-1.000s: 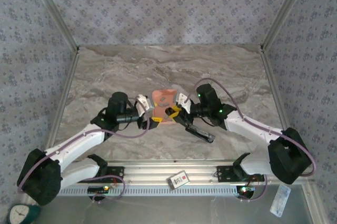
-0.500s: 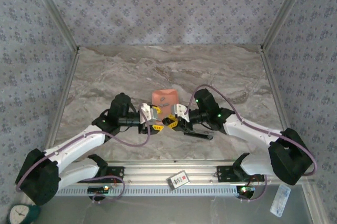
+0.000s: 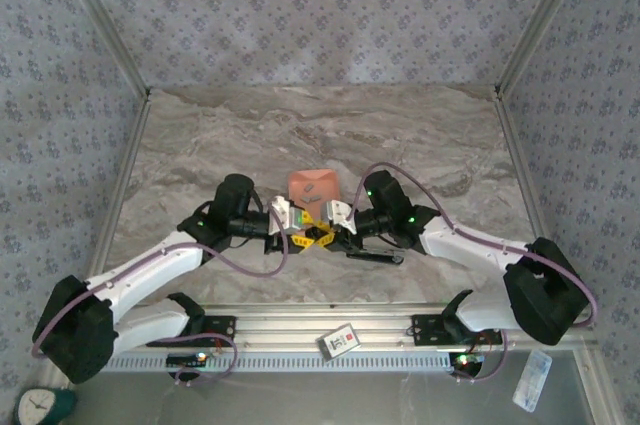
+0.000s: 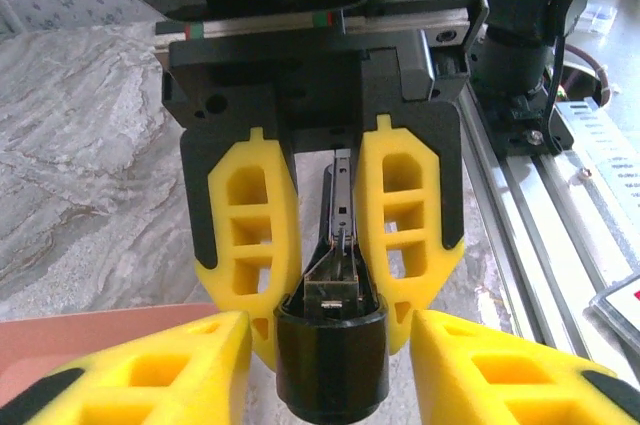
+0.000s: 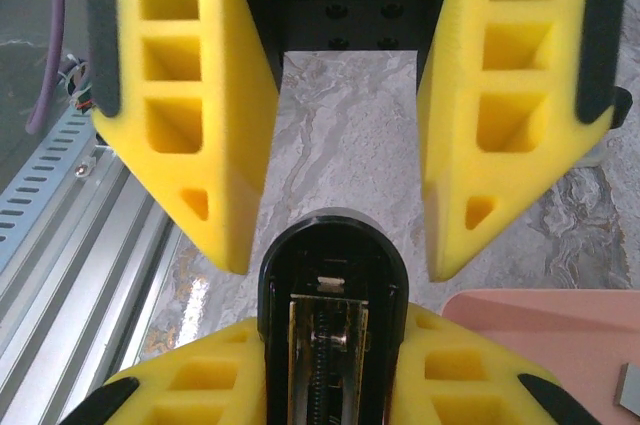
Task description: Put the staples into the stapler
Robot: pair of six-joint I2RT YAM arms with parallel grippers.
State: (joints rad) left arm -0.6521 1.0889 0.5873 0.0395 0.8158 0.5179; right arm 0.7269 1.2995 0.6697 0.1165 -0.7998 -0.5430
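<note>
The stapler (image 5: 333,345) sits clamped between the yellow fingers of the right end effector (image 4: 332,330), which are pressed against its two sides. Its black rounded nose points at the left end effector (image 5: 340,205). The magazine channel faces the right wrist camera and lies open, with a spring visible along it.

The staples (image 5: 628,388) show as one grey strip, cut by the frame edge. It lies in the salmon-orange tray (image 5: 540,330) just beside the right end effector and apart from the stapler. From above, the tray (image 3: 312,185) rests on the marbled surface (image 3: 300,135) just beyond the point where both end effectors meet.

The left end effector is about half open and closing. Its fingers (image 5: 190,115) stand either side of the stapler's nose with a gap on each side, and it grips nothing.
</note>
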